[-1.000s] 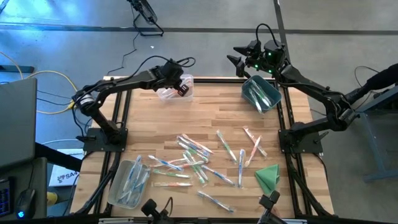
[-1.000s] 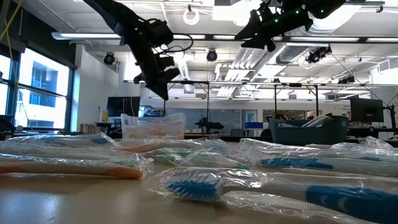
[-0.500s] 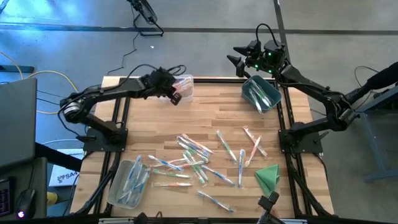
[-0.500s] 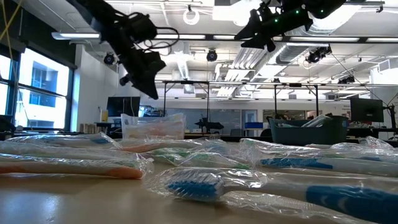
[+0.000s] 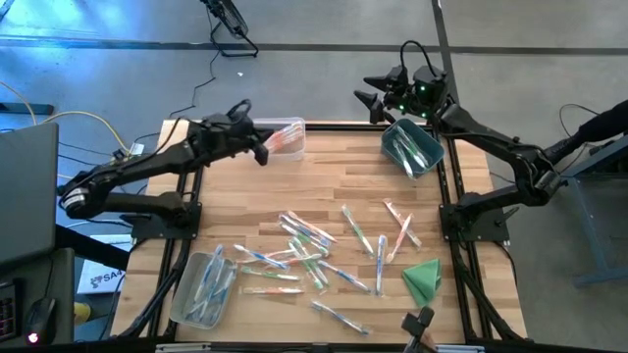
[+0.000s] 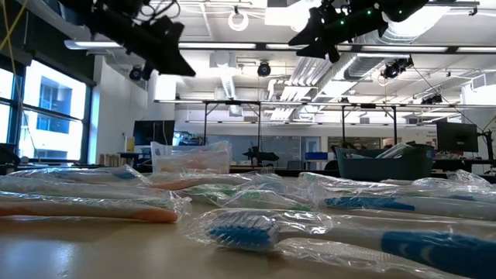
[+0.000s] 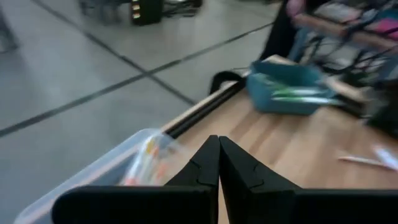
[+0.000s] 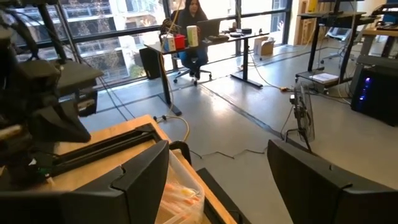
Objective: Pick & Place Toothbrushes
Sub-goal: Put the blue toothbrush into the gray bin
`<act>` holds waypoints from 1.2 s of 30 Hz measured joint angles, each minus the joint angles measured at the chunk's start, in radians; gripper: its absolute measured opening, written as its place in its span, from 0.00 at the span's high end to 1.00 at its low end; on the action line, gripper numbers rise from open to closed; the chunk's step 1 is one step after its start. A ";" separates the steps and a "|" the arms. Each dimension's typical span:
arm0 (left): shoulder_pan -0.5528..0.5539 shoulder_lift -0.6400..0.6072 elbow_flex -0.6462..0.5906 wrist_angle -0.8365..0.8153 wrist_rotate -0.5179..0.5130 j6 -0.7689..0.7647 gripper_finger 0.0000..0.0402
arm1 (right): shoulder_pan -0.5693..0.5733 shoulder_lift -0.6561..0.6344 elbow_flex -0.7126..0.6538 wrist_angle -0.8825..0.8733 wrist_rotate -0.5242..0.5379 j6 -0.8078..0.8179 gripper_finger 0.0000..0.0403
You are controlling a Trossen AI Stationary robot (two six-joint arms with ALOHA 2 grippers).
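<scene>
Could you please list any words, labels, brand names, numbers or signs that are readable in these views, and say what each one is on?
None can be read with confidence.
White box on the floor left of the table: dark print, too small to read.
Toothbrush wrappers: no legible print.
Cups on the far desk: too blurred to read.

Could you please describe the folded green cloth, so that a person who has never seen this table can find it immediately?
Start from the wooden table in the high view and go to the near corner on the right arm's side, below the scattered toothbrushes. There lies the green cloth, folded into a flat, roughly triangular shape. Unlike the thin, wrapped sticks beside it, it is broad, solid green and unwrapped.
</scene>
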 joint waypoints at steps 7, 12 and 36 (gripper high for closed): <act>0.000 -0.075 0.000 -0.005 0.160 -0.102 1.00 | 0.001 0.000 0.000 -0.001 0.001 0.000 0.34; 0.000 -0.084 0.000 -0.006 0.254 -0.207 1.00 | 0.025 0.000 0.000 -0.001 0.000 0.000 0.34; -0.540 -0.068 0.120 -0.642 -0.234 -0.723 1.00 | 0.033 0.000 0.000 0.206 0.000 -0.034 0.34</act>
